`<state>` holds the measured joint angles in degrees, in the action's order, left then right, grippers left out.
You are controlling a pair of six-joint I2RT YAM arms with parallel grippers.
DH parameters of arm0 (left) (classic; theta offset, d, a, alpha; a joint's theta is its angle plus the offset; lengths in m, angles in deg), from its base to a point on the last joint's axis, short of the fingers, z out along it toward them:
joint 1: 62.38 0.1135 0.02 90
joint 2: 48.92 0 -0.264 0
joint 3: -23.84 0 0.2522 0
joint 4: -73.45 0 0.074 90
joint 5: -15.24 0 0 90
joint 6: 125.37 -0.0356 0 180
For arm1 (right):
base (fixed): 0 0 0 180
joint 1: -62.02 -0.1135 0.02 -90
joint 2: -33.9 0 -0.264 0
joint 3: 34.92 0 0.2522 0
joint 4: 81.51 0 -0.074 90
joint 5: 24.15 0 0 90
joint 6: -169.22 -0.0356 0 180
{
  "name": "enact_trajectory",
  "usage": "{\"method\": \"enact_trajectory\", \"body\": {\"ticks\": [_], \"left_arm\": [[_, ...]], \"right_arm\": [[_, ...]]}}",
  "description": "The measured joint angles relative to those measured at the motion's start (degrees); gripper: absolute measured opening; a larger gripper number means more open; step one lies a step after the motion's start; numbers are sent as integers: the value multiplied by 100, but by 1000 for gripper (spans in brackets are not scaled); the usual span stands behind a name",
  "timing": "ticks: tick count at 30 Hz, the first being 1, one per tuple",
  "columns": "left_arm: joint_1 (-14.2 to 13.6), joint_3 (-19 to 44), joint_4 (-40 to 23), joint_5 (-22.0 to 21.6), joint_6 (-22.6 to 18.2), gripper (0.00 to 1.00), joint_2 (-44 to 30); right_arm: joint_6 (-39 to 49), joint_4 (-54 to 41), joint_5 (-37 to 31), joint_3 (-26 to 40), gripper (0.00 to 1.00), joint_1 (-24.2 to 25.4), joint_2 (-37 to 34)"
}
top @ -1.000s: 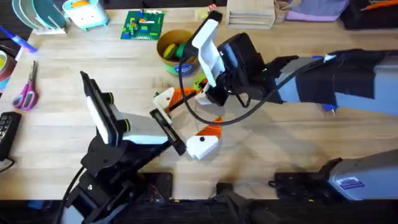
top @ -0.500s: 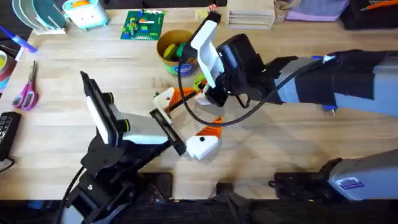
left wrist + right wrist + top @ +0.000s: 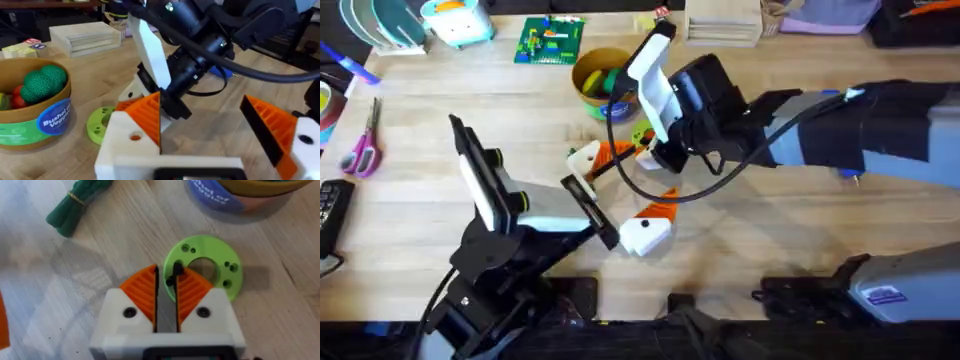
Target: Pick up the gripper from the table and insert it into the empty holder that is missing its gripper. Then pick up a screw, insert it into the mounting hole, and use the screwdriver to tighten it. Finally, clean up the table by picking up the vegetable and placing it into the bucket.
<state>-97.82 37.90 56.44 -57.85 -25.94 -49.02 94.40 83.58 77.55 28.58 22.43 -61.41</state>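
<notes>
My right gripper [image 3: 166, 272] points down over the green round disc [image 3: 205, 265], its orange pads part open over a small black screw [image 3: 176, 270]. In the overhead view the right gripper [image 3: 648, 148] sits just beyond the tip of my left gripper's upper finger. The left gripper [image 3: 200, 100] is open with nothing held, and both of its white finger mounts carry orange ribbed pads [image 3: 145, 117]. The holder [image 3: 125, 142] shows a small dark hole on its side. The dark green vegetable [image 3: 75, 205] lies on the table near the bucket [image 3: 240, 195].
The tan bucket [image 3: 595, 75] with the blue label [image 3: 52, 120] holds toy vegetables. Scissors [image 3: 362, 145] lie at the far left. A green brick plate [image 3: 550, 40] and wooden boxes [image 3: 725, 20] stand along the back edge. The right arm [image 3: 820, 130] spans the table's right half.
</notes>
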Motion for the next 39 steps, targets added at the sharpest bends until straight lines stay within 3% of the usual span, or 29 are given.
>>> {"method": "enact_trajectory", "body": {"ticks": [7, 13, 21, 39], "left_arm": [[0, 0, 0, 0, 0, 991, 0], [0, 0, 0, 0, 0, 991, 0], [0, 0, 0, 0, 0, 991, 0], [0, 0, 0, 0, 0, 991, 0]], "right_arm": [[2, 0, -10, 2, 208, 0, 1], [0, -87, -9, 2, 304, 0, 45], [0, -172, -10, 2, 310, 1, 331], [2, -385, -47, 2, 341, 2, 274]]}}
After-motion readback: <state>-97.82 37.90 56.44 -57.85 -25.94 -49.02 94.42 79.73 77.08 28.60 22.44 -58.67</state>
